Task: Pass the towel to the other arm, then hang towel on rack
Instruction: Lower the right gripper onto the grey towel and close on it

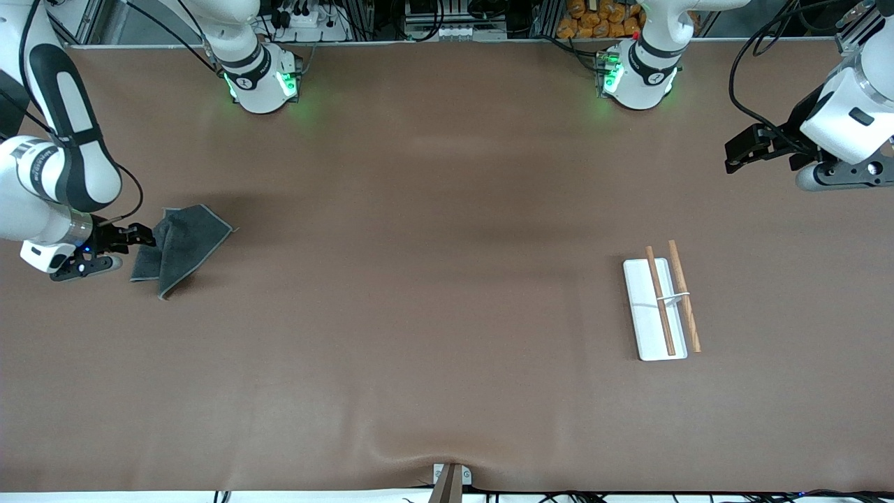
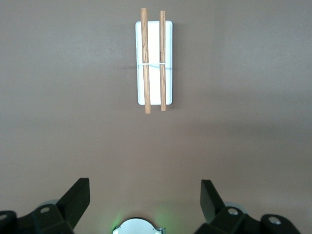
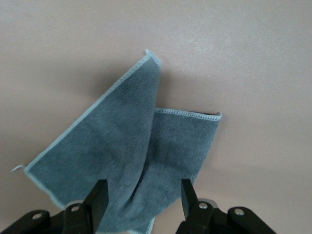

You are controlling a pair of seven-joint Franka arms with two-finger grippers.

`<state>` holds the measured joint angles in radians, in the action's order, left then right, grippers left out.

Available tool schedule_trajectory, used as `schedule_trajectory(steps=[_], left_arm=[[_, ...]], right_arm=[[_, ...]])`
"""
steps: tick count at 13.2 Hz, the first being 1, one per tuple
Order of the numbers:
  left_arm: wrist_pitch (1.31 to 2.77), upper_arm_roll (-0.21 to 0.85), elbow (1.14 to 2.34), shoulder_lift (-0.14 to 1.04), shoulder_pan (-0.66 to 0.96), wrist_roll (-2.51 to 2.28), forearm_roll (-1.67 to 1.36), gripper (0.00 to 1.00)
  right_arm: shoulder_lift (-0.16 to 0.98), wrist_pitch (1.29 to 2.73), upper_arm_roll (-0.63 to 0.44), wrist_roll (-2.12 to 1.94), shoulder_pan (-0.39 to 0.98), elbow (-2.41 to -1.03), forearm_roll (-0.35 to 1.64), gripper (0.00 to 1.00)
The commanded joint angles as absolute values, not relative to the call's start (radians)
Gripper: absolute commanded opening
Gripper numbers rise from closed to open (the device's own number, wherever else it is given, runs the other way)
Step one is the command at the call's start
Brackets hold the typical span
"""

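Note:
The dark grey towel (image 1: 183, 244) lies creased and partly folded on the table at the right arm's end. My right gripper (image 1: 145, 235) is low at the towel's edge. In the right wrist view its jaws stand apart (image 3: 144, 200) with a fold of the towel (image 3: 131, 161) between them, not clamped. The rack (image 1: 642, 314), a white base with two wooden rods, sits toward the left arm's end. My left gripper (image 1: 733, 157) waits open and empty in the air past the rack, at the left arm's end. The rack (image 2: 154, 48) shows ahead of it in the left wrist view (image 2: 145, 200).
The brown table mat (image 1: 433, 279) stretches between towel and rack. A small metal bracket (image 1: 450, 478) sits at the table edge nearest the front camera. The two arm bases (image 1: 262, 80) stand along the edge farthest from the front camera.

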<state>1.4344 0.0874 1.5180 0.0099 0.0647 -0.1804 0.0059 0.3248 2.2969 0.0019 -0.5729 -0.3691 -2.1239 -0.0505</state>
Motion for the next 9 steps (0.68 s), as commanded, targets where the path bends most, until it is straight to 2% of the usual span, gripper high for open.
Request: schedule_trajectory(steps=[1, 2, 5, 9], left_arm=[[1.422, 0.084, 1.506, 0.018, 0.069, -0.172, -0.008, 1.0], [1.422, 0.084, 1.506, 0.02, 0.069, -0.172, -0.008, 1.0], [1.42, 0.084, 1.506, 0.021, 0.067, -0.172, -0.008, 1.0], [1.42, 0.084, 1.506, 0.021, 0.066, -0.169, -0.008, 1.0]], right_arm=[[0.33, 2.341, 0.021, -0.581, -0.394, -2.166, -0.054, 0.68], [0.333, 2.353, 0.021, -0.58, -0.393, -2.167, -0.052, 0.68], [0.333, 2.41, 0.023, -0.575, -0.394, -2.207, -0.052, 0.55], [0.322, 2.561, 0.023, -0.571, -0.387, -2.302, -0.025, 0.51]])
